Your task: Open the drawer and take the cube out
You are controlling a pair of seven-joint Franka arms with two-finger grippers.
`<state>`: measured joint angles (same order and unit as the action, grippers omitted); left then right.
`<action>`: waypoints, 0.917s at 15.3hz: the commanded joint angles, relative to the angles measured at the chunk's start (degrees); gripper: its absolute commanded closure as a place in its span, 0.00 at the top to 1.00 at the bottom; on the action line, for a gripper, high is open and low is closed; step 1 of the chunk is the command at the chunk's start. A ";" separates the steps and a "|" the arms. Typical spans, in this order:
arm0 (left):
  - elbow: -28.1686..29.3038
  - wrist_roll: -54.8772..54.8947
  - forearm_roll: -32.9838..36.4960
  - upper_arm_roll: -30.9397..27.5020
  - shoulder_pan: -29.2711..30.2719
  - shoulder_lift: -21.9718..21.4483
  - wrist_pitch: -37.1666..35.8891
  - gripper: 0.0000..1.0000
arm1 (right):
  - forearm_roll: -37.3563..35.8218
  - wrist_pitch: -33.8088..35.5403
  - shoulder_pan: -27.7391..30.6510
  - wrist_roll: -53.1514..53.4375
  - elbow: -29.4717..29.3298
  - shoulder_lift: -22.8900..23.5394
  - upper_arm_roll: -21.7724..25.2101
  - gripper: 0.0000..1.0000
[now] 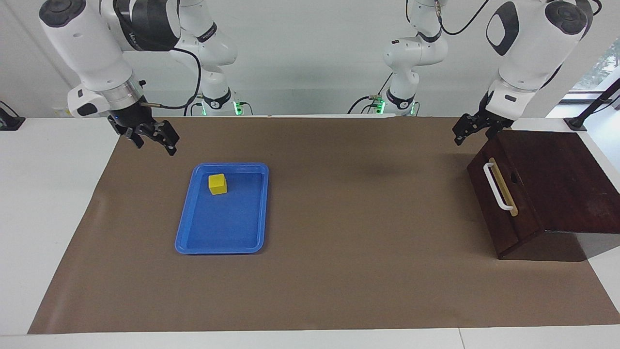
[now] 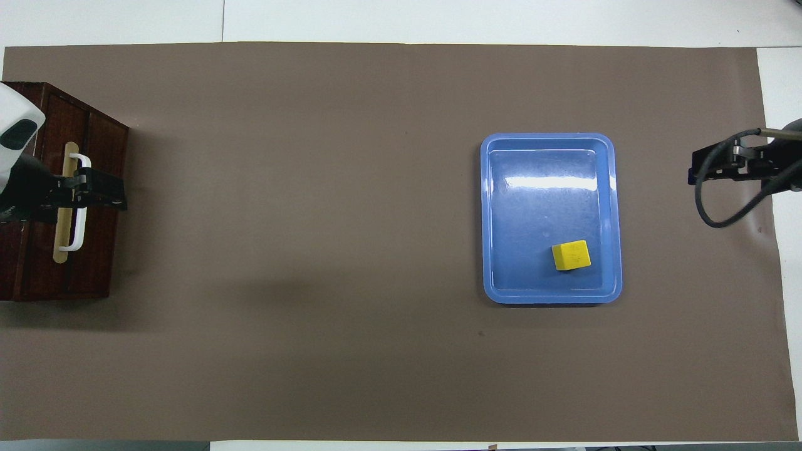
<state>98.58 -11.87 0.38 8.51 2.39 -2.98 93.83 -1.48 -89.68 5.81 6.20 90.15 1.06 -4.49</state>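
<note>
Two white tabletops (image 1: 48, 203) meet under a broad brown mat (image 1: 339, 281) that fills most of both views, its surface bare apart from three things. A plain pale wall (image 1: 310, 63) runs along the top of the facing view, and a strip of window (image 1: 598, 68) shows at its upper right edge.

Largest on the mat is the dark wooden box (image 1: 571, 179) at the right edge of the facing view, toward the left arm's end of the table. Its drawer (image 1: 503, 203) is shut flush with the box, the white bar handle (image 1: 496, 186) on its tan strip facing the middle of the mat.

Next is the blue tray (image 1: 193, 232), left of centre in the facing view and lying flat, toward the right arm's end. The cube (image 1: 217, 184), small and yellow, sits inside the tray in the corner nearest the robots, touching neither rim.

At upper right of the facing view, the left gripper (image 1: 469, 131) hangs raised over the mat beside the box's top corner, apart from the handle; its fingers are spread. At upper left, the right gripper (image 1: 154, 139) hangs over the mat's edge near the tray's corner, clear of the tray and cube, fingers spread and holding nothing.
</note>
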 commanded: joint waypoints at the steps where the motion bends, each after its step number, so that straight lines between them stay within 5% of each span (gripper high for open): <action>1: 1.08 1.58 -0.91 -0.16 -0.80 -1.15 1.35 1.00 | -1.42 7.39 4.19 -10.91 -3.13 -0.18 -2.79 1.00; 5: 0.12 2.72 -2.13 0.10 -0.54 -0.27 -0.04 1.00 | -1.77 10.67 4.56 -14.03 1.24 -2.46 -3.24 1.00; 10: -2.09 3.86 -3.28 -0.16 -0.63 1.32 -2.61 1.00 | -1.42 1.54 4.38 -13.24 4.33 -2.73 -1.14 1.00; 14: -1.56 8.34 -3.37 0.01 -0.72 1.14 -2.07 1.00 | -1.42 1.70 4.03 -12.89 3.98 -2.64 -0.78 1.00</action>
<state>97.32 -6.06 -1.88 8.76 1.85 -2.03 92.56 -1.88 -87.06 9.63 -6.40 92.89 -0.23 -4.94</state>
